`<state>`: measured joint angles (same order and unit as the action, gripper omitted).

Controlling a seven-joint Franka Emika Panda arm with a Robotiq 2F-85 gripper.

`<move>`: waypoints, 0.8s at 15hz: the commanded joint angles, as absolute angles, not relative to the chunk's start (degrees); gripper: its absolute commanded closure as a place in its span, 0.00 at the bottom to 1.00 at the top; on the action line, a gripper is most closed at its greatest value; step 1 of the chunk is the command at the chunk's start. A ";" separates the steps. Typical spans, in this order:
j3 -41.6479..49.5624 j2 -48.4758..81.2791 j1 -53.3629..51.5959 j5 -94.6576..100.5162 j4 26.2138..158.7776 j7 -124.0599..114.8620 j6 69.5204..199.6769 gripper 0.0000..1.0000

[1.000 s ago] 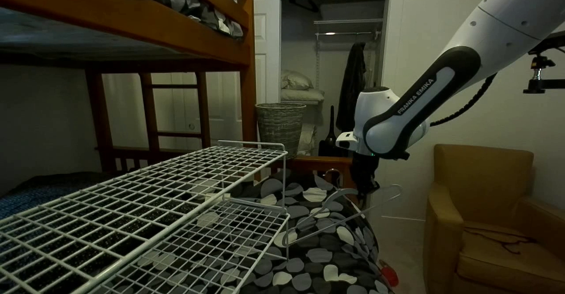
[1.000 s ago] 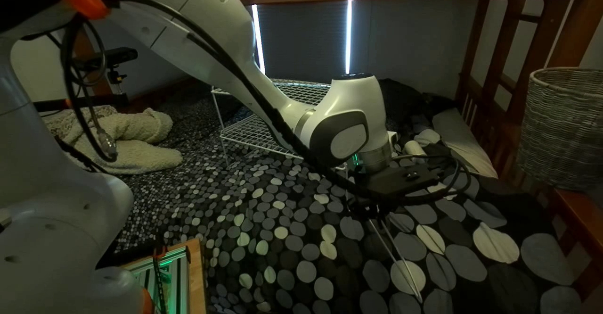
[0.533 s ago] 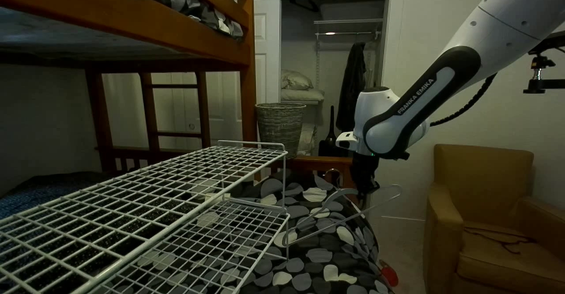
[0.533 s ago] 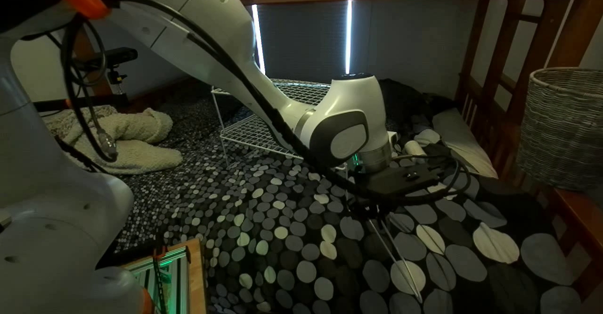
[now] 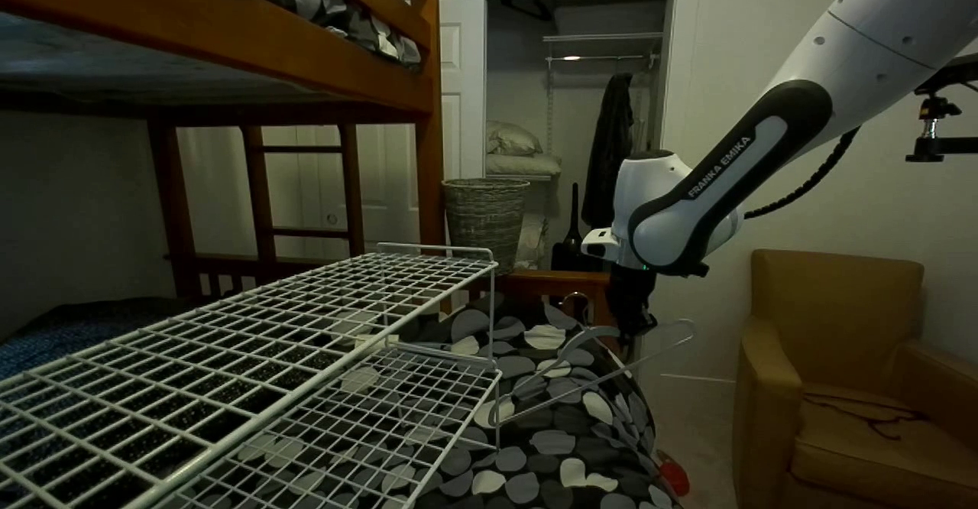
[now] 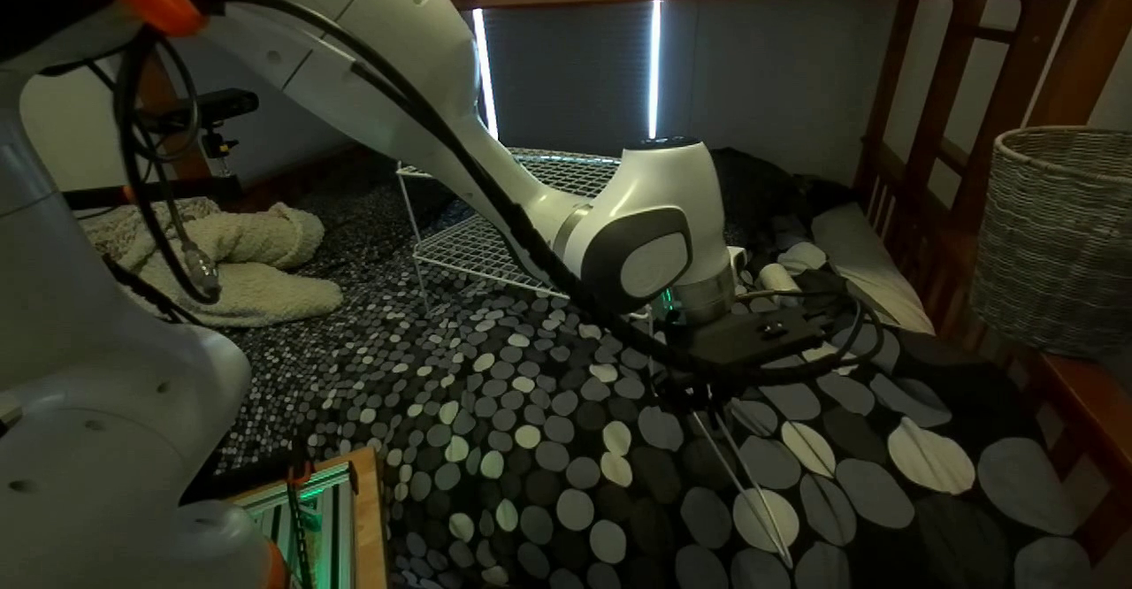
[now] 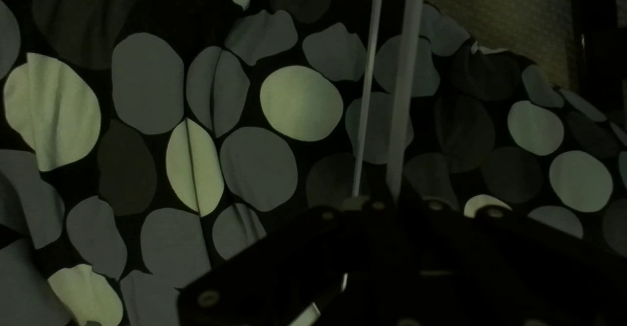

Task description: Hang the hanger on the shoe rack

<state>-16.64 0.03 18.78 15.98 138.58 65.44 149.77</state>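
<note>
In an exterior view the white rack is closest. It has two wire shelves with a gap between them, and room above them up to the top bunk. Beside the rack, over the bed, the jaws pinch the pale hanger. One end of the hanger looks near the rack; I cannot tell if they touch. The bed is dotted black and gray, and its side drops to the floor. Farther off are a tan chair, a basket and a closet.
</note>
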 commanded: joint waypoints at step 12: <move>-6.01 -2.84 7.81 14.63 137.66 65.44 147.55 0.99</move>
